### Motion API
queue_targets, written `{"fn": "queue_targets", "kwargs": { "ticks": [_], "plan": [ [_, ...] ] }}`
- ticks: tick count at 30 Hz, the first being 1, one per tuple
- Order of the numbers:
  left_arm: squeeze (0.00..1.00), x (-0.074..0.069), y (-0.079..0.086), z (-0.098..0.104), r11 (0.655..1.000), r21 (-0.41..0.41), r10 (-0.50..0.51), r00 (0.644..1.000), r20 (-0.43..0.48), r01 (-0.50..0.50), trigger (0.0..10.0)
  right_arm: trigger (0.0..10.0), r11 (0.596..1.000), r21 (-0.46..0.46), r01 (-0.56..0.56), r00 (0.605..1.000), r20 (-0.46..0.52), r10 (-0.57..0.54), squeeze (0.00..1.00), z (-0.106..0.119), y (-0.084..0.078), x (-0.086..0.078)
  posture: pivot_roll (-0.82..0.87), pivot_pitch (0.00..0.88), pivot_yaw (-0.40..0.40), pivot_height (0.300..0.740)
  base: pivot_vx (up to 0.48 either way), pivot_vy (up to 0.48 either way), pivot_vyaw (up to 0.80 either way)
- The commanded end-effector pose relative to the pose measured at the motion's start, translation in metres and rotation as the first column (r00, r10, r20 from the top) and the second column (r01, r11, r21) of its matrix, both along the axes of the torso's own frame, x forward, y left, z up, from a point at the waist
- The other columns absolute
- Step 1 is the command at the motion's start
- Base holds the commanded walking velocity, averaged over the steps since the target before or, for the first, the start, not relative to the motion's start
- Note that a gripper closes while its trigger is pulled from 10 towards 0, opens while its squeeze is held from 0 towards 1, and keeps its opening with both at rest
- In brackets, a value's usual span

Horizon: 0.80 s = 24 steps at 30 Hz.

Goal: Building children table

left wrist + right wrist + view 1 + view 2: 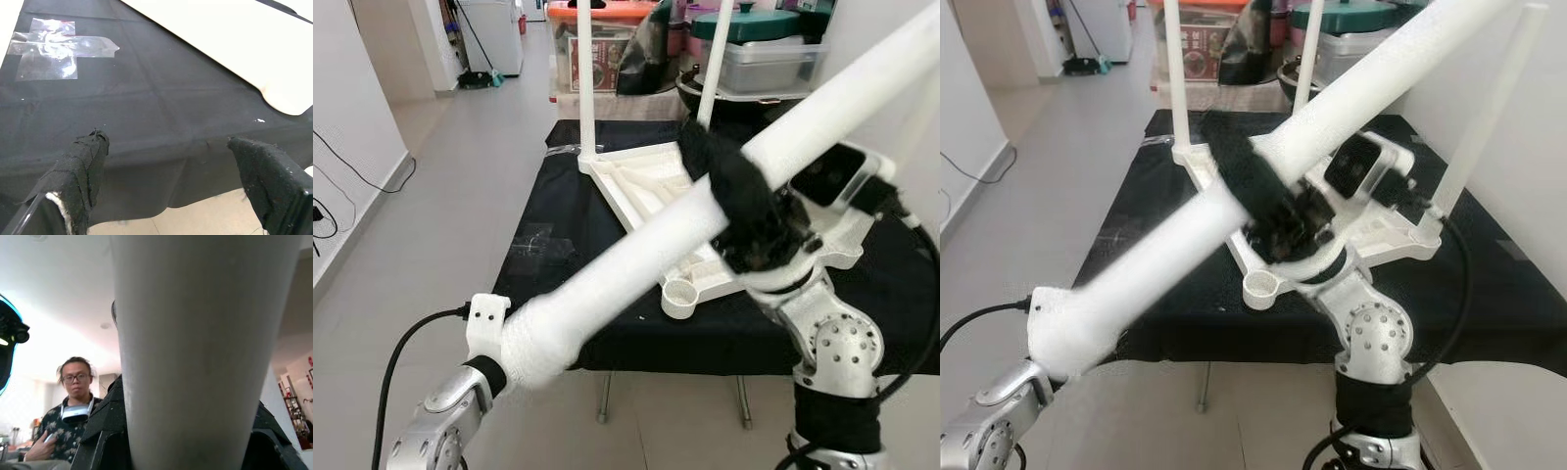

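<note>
At lower left of your head view, the left gripper (166, 171) hovers with jaws wide apart, gripping nothing, above the black table (558, 245). At center, the right gripper (744, 211) is clamped around 1 long white leg (636, 250). Behind it, the overturned white tabletop (641, 186) lies on the table with 2 legs upright.

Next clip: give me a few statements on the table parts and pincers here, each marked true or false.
1. The right pincer is shut on a white table leg. True.
2. The left pincer holds a leg too. False: it is open and holds nothing, above the black cloth.
3. The white tabletop lies upside down with legs already standing in it. True.
4. The tabletop lies on the floor. False: it rests on the cloth-covered table.
5. A person shows in the right wrist view. True.
</note>
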State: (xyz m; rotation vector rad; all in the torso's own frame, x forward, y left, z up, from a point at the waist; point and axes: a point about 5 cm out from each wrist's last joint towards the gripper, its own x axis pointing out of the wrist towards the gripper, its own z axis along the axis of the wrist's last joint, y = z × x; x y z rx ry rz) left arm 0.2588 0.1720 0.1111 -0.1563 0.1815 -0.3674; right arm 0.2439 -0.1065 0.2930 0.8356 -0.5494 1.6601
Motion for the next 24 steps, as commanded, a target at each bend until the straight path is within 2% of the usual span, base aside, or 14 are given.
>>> {"fn": "queue_targets", "kwargs": {
  "ticks": [1, 2, 7, 24],
  "plan": [
    [0.00, -0.0001, -0.0010, -0.0040, 1.000, 0.011, 0.001, 1.000, -0.011, 0.000, 10.0, 0.0, 0.999, -0.022, -0.037, 0.999, 0.033, 0.038, 0.00, 0.0016, 0.0047, -0.0070, 0.10, 0.000, -0.033, 0.740, 0.000, 0.000, 0.00],
    [0.00, 0.0003, -0.0004, -0.0046, 1.000, 0.014, 0.003, 1.000, -0.012, -0.003, 10.0, 0.0, 0.997, -0.056, -0.044, 0.998, 0.036, 0.046, 0.00, -0.0017, 0.0090, -0.0076, 0.10, 0.000, -0.036, 0.740, 0.000, 0.000, 0.00],
    [0.00, 0.0014, -0.0015, -0.0052, 1.000, 0.014, 0.003, 1.000, -0.011, -0.003, 10.0, 0.0, 0.996, -0.080, -0.039, 0.999, 0.031, 0.042, 0.00, -0.0016, 0.0105, -0.0069, 0.10, 0.000, -0.034, 0.740, 0.000, 0.000, 0.00],
    [0.00, 0.0018, -0.0041, -0.0072, 1.000, 0.019, -0.010, 1.000, -0.010, 0.011, 10.0, 0.0, 0.993, -0.112, -0.041, 0.998, 0.043, 0.046, 0.00, -0.0050, 0.0115, -0.0098, 0.09, 0.000, -0.030, 0.740, 0.000, 0.000, 0.00]
  ]
}}
